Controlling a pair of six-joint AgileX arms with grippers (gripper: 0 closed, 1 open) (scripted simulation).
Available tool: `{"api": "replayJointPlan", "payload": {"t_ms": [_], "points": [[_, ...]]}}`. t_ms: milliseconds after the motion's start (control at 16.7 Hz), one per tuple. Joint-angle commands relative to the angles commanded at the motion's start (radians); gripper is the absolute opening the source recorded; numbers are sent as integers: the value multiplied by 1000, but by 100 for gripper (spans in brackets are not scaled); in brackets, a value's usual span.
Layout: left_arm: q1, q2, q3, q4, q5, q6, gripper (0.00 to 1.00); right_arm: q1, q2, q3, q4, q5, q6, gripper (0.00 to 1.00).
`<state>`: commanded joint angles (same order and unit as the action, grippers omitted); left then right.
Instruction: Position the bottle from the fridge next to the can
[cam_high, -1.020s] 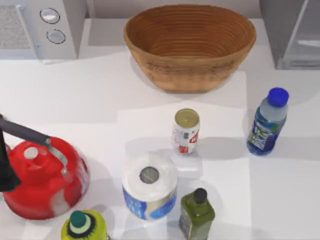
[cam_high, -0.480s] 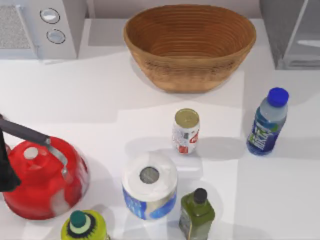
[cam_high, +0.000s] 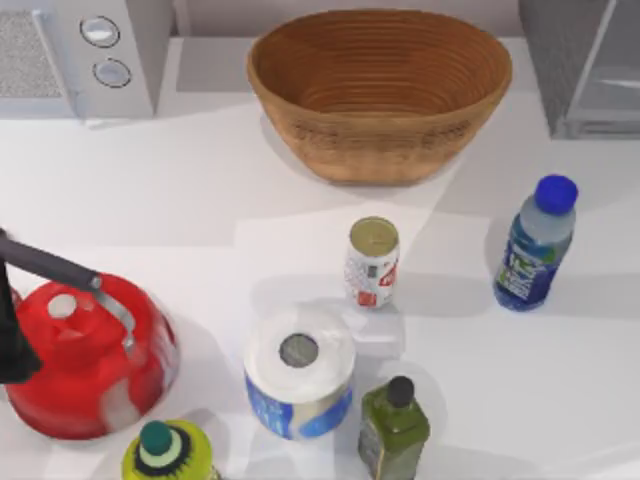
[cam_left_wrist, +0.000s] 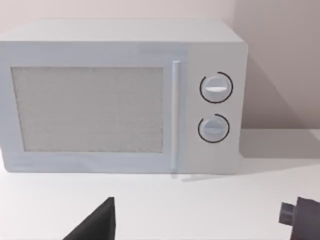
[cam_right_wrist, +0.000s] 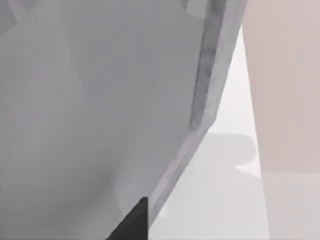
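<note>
Big white table (cam_high: 180, 190) under everything, and at the upper middle of the top view sits the woven basket (cam_high: 380, 90), wide and brown, the largest thing on it. Upper left corner, there's the grey microwave (cam_high: 75, 55) with its two round dials; the left wrist view faces it head-on, mesh window, vertical handle, dials stacked. Upper right corner, the fridge (cam_high: 580, 65), grey and boxy, its door standing open; the right wrist view looks along a grey panel of the fridge (cam_right_wrist: 100, 100) very close up.

Lower left of the top view, the red kettle (cam_high: 85, 355) with a dark handle, and at the left edge beside it a black part of the left arm (cam_high: 12, 335). Of the left gripper (cam_left_wrist: 200, 220), dark finger parts poke into the bottom of the left wrist view; spread or pressed together, I cannot tell. A dark sliver of the right gripper (cam_right_wrist: 132, 222) sits at the bottom of the right wrist view, and again its state cannot be told.

Lower middle, the white paper roll (cam_high: 298, 372) in a blue wrapper, writing too small to read. Now the bottle (cam_high: 535, 245): right side of the frame, upright on the table, blue cap, blue-green label, lettering unreadable. It stands well apart from the can (cam_high: 372, 262), which is at centre, white with red markings, gold top, print illegible.

Bottom edge: the olive-green bottle (cam_high: 393, 425), black cap, and the yellow-green bottle (cam_high: 168, 455), dark green cap.
</note>
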<state>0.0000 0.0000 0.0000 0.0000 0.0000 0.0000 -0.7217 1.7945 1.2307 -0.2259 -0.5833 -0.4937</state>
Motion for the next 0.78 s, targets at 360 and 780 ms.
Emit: {"api": "replayJointPlan", "payload": {"t_ms": [360, 780], "points": [[0, 0, 0, 0, 0, 0, 100, 460, -94, -138, 163, 327, 287, 100], [0, 0, 0, 0, 0, 0, 100, 695, -175, -238, 273, 538, 477, 100]]}}
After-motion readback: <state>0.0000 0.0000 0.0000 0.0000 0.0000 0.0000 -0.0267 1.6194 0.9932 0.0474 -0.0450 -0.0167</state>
